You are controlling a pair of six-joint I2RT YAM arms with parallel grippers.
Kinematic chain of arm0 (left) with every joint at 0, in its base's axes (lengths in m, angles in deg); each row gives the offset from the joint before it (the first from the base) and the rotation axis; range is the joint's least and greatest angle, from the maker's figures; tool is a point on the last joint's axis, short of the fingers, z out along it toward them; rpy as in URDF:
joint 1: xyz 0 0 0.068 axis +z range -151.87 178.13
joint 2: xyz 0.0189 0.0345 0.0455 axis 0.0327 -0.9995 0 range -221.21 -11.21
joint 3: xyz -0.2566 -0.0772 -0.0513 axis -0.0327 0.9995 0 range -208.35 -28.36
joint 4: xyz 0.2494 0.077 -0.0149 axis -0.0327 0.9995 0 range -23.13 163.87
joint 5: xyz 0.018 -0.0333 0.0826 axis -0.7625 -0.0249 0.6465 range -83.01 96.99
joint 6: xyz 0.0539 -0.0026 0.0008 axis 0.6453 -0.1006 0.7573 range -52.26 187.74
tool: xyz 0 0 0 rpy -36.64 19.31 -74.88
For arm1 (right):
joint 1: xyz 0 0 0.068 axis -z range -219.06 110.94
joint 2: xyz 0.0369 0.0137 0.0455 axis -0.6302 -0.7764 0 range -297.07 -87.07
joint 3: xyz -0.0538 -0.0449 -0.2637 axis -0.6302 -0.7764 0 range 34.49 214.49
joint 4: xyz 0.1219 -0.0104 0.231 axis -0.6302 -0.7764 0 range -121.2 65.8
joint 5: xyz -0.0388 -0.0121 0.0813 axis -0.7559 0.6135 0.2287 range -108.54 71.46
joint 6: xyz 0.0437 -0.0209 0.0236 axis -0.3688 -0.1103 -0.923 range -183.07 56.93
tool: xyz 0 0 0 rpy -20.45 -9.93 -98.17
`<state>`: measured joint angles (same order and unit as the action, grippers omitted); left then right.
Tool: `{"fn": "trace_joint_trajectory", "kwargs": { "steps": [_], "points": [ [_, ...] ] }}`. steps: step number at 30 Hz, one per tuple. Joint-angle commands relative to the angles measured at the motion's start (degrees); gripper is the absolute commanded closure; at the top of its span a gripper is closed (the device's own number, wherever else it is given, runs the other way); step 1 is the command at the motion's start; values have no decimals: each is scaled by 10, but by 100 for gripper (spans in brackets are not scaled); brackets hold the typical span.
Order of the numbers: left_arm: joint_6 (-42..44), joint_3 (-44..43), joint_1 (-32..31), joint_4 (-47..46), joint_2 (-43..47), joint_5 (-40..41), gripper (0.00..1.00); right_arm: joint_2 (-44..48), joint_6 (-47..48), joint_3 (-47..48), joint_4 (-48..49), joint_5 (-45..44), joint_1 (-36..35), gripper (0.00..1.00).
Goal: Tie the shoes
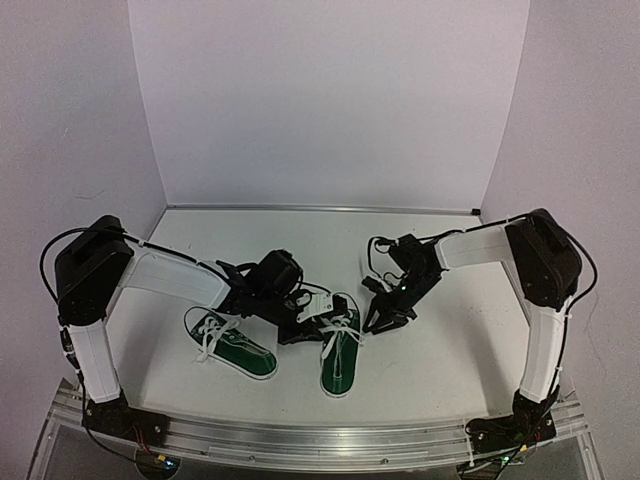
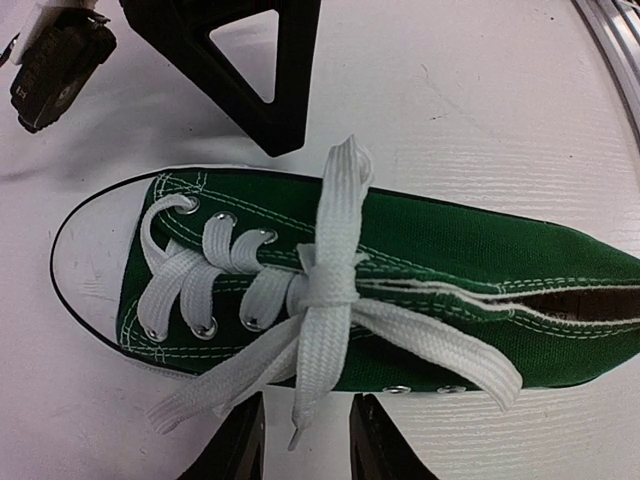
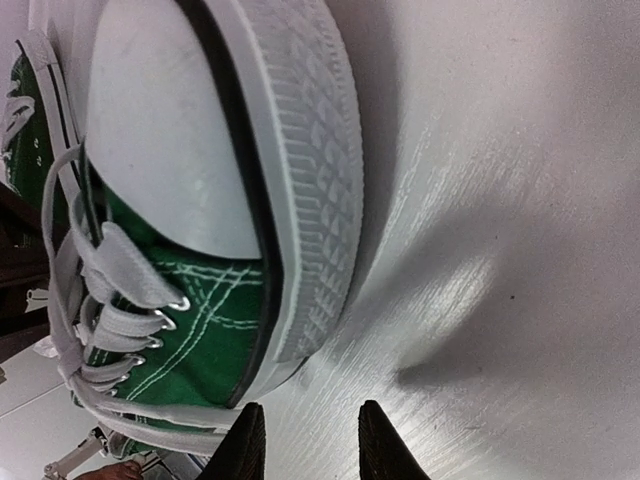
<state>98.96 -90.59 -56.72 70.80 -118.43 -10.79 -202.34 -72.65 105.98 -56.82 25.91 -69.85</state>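
Two small dark green sneakers with white laces and white toe caps lie on the table, the left shoe (image 1: 232, 347) and the right shoe (image 1: 340, 350). My left gripper (image 1: 300, 326) hovers at the right shoe's left side. In the left wrist view this shoe (image 2: 450, 250) has its laces crossed in a knot (image 2: 325, 285). The left gripper (image 2: 305, 452) is open, with a loose lace end (image 2: 297, 420) lying between its fingers. My right gripper (image 1: 384, 317) is open and empty beside the shoe's toe cap (image 3: 160, 150), low over the table (image 3: 310, 447).
The white table (image 1: 450, 340) is enclosed by pale walls at the back and sides. A metal rail (image 1: 320, 435) runs along the near edge. The right gripper's black finger (image 2: 255, 70) shows just beyond the shoe's far long side in the left wrist view.
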Motion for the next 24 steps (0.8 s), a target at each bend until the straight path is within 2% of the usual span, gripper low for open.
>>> {"fn": "trace_joint_trajectory", "kwargs": {
  "steps": [1,9,18,24],
  "points": [
    [-5,-18,-2,-20,-2,2,69,-15,26,27,-3,26,-12,70],
    [-6,-15,-2,-24,-1,3,69,-1,37,29,-3,89,-33,69],
    [-5,-15,-2,-25,-4,-3,70,47,35,8,-12,106,-33,67],
    [-5,-17,-2,-24,-5,-2,70,43,35,17,-13,118,-45,66]
  ]
}}
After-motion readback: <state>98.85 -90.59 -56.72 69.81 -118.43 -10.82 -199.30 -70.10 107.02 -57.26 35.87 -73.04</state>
